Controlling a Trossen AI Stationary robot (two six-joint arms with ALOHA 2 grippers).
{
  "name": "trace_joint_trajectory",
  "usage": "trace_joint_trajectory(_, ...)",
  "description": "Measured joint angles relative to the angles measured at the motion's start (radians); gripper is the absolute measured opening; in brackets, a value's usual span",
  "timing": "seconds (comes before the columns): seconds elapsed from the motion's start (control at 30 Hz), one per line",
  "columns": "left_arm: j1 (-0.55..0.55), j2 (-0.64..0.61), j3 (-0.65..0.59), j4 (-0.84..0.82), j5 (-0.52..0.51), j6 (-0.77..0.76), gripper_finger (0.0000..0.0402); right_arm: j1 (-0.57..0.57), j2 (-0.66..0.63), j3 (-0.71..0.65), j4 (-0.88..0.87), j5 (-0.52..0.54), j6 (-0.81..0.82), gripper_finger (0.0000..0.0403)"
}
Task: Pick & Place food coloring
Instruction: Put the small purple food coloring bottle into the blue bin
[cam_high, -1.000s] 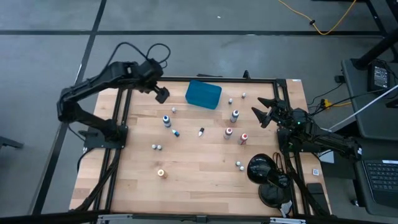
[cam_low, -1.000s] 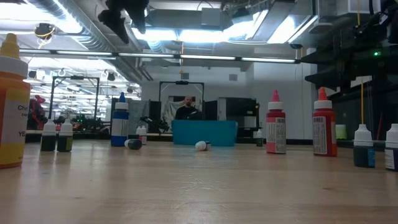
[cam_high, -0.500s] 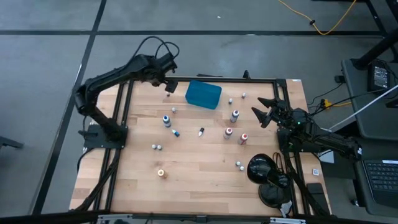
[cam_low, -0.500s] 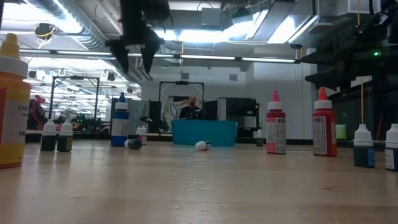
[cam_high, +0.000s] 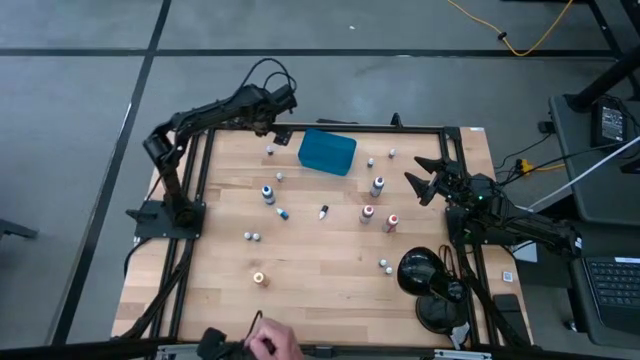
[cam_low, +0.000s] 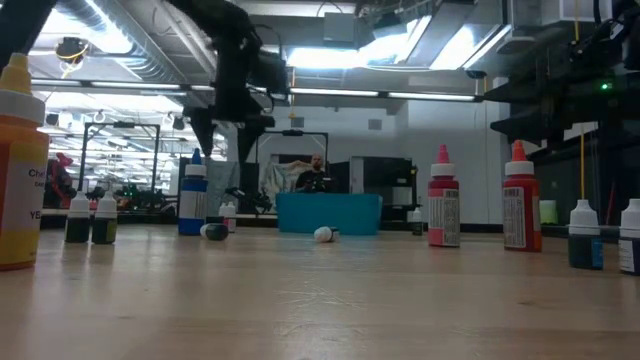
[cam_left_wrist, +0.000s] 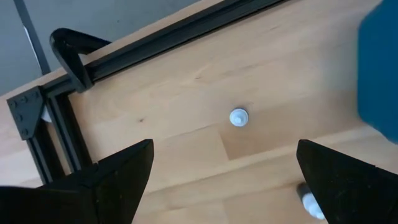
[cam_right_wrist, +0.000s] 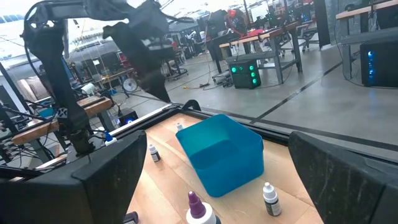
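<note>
Hovering with jaws spread and empty, the left gripper (cam_high: 281, 132) frames a white-capped vial (cam_left_wrist: 238, 117) standing below on the worktop (cam_high: 320, 265). Right gripper (cam_high: 424, 180), likewise spread, waits well apart from it.

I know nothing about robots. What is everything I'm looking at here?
Table: one, light wood, black frame.
Tray: one, teal-blue, back middle of the table.
Red bottles: two, white-capped, upright, right of centre.
Blue bottle: one, upright, left of centre.
Orange bottle: one, front left.
Dark bottle: one, upright, right of the tray.
Tiny vials: about ten, white-capped, scattered; two lie flat.
Black domed object: one, front right corner.
Person: one, in the room behind the table.
Hand: one, at the front edge.
Left gripper: open, above a vial at the back left.
Right gripper: open, at the right edge.
</note>
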Motion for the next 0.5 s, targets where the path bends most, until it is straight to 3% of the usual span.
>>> trace_joint_trajectory(0.5, 0.041, 0.163, 0.000, 0.060, 0.062, 0.027, 0.0387, 0.000, 0.000, 0.000, 0.000, 0.000, 0.000, 0.0392)
